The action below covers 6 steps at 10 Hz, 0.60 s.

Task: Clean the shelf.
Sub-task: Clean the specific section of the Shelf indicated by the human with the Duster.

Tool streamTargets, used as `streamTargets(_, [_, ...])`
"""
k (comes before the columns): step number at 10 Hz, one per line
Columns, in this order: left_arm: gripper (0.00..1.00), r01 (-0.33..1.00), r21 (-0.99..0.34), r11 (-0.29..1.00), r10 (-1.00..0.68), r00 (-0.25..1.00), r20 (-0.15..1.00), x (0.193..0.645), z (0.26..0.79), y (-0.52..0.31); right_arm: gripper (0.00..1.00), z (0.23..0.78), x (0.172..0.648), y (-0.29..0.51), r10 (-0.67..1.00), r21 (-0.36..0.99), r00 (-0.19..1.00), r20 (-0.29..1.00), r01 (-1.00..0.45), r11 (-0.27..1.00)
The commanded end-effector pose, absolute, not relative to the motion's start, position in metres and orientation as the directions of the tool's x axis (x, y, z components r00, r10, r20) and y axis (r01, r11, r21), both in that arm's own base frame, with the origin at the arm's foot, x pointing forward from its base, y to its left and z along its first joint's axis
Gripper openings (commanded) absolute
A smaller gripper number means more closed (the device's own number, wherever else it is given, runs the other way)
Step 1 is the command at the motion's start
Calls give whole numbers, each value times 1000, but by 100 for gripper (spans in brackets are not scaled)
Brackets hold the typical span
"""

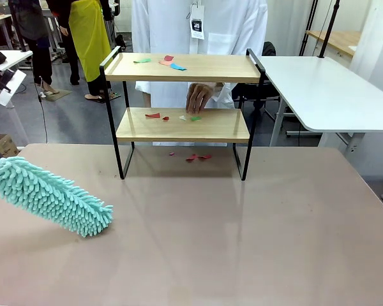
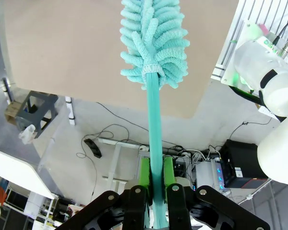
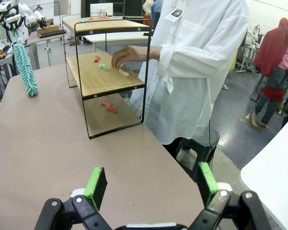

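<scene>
The shelf [image 1: 182, 124] stands at the far middle of the table, two light wooden boards in a black frame, also seen in the right wrist view [image 3: 105, 79]. Small coloured paper scraps [image 1: 169, 62] lie on its top board, more on the lower board and on the table under it. A person's hand [image 1: 196, 97] rests on the lower board. A teal fluffy duster [image 1: 51, 196] hovers low over the table's left side. In the left wrist view my left gripper [image 2: 156, 179] is shut on the duster's handle [image 2: 154, 134]. My right gripper [image 3: 151, 184] is open, over the table's right edge.
The person in a white coat [image 3: 192, 62] stands behind the shelf. A white table [image 1: 325, 92] sits at the back right. The tan table [image 1: 242, 236] stretches in front of the shelf. Other people stand farther back.
</scene>
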<state>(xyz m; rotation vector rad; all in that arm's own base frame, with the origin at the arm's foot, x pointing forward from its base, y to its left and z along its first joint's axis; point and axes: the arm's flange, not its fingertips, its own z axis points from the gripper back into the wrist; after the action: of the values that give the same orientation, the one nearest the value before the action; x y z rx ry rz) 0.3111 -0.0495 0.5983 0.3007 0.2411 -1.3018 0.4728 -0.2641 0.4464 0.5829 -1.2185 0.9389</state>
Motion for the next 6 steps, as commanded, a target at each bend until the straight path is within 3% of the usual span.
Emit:
streamTargets(1, [13,964,92,249,-896,266,-355,310,600,-49,100,449,474,-263,290,-107,56,955,-850,516])
streamTargets(4, [13,968,82,236,-906,250,-341,311,598,-50,100,449,474,-263,290,-107,56,955,-850,516])
streamTargets(6, [13,964,16,267,-959,267,-94,302,608,-60,100,449,474,-263,290,-107,56,955,-850,516])
